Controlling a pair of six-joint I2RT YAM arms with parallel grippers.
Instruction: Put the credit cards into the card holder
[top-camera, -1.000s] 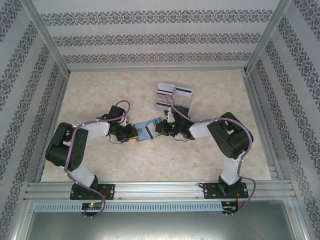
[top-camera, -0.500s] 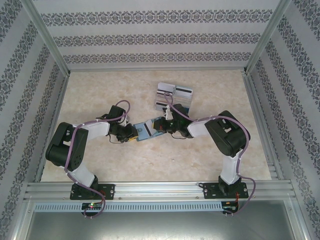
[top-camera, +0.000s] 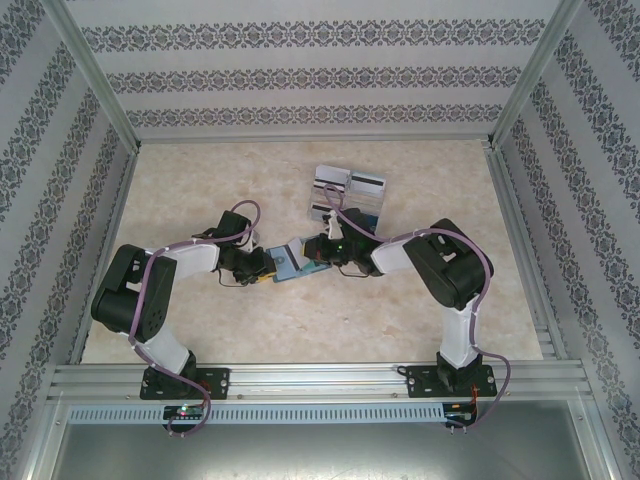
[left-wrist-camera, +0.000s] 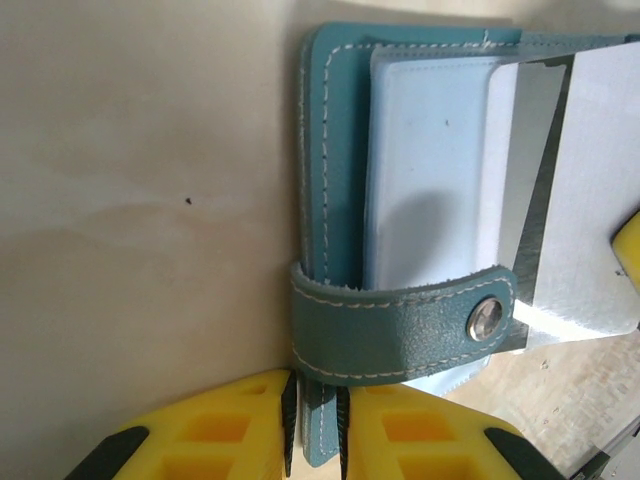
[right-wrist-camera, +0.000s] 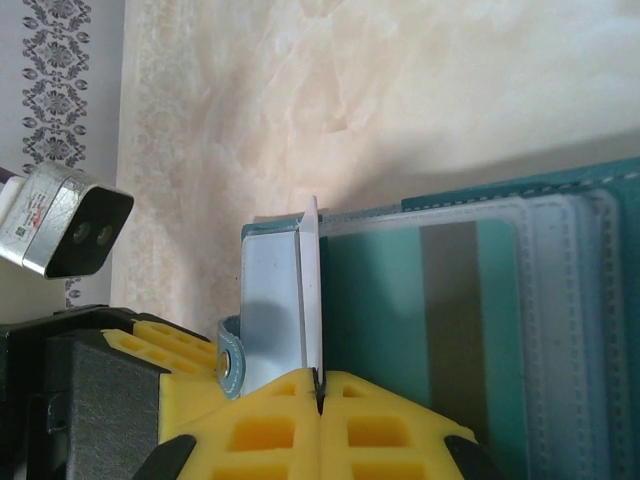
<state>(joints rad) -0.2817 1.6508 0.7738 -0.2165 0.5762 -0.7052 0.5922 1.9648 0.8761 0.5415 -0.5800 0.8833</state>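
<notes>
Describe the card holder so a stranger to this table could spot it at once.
At the middle of the marbled table, the left gripper and right gripper meet; the card holder is between them, its edge pinched by the left one. Unlike the thin loose cards farther back, it is a soft slate-blue wallet with white stitching and a snap strap.

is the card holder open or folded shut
Open: the card holder is spread, its clear sleeves exposed, left hand pinching one edge.
</notes>
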